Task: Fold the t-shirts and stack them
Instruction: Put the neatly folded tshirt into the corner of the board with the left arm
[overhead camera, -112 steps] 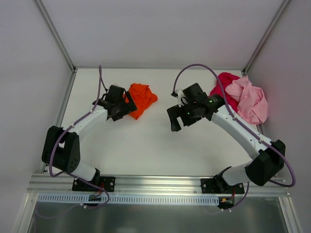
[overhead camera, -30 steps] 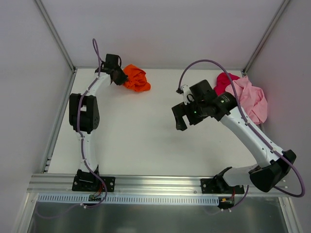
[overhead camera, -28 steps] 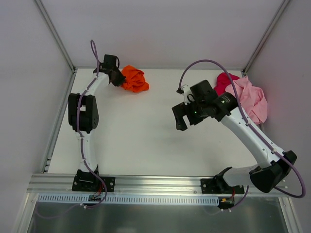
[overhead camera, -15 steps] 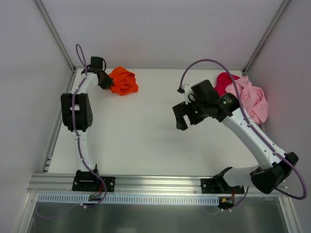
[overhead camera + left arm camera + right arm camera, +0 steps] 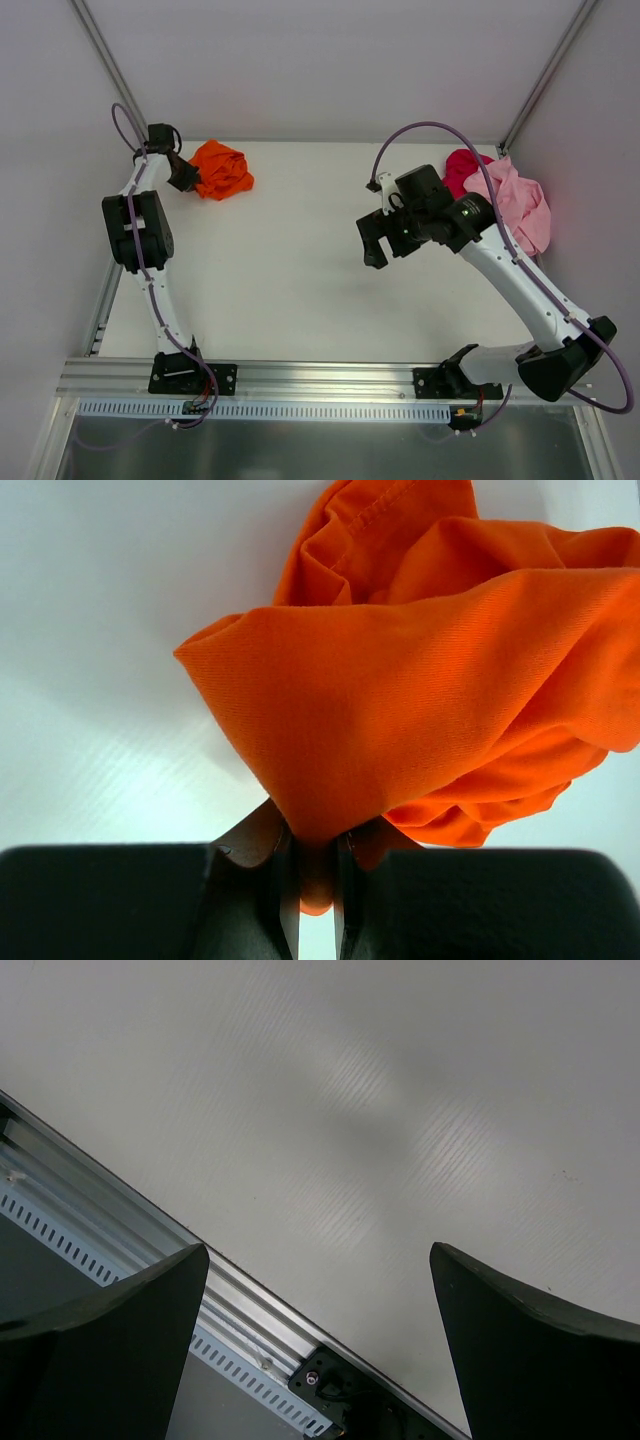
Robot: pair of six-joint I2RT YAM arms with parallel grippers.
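The left end effector (image 5: 312,880) is clamped on a pinched fold of the crumpled, fine-knit orange t-shirt (image 5: 222,168) at the worktop's (image 5: 300,300) 10 o'clock, while the right end effector (image 5: 315,1260) is spread wide and empty, with the rumpled pink t-shirt (image 5: 515,205) and red t-shirt (image 5: 462,168) heaped at 2 o'clock.

Table (image 5: 290,290) centre free; orange t-shirt (image 5: 222,170) far-left, pink t-shirt (image 5: 515,205) far-right.

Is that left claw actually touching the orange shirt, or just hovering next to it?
Touching. The left wrist view shows the left gripper shut on a fold of the orange t-shirt, with the cloth pinched between its jaws.
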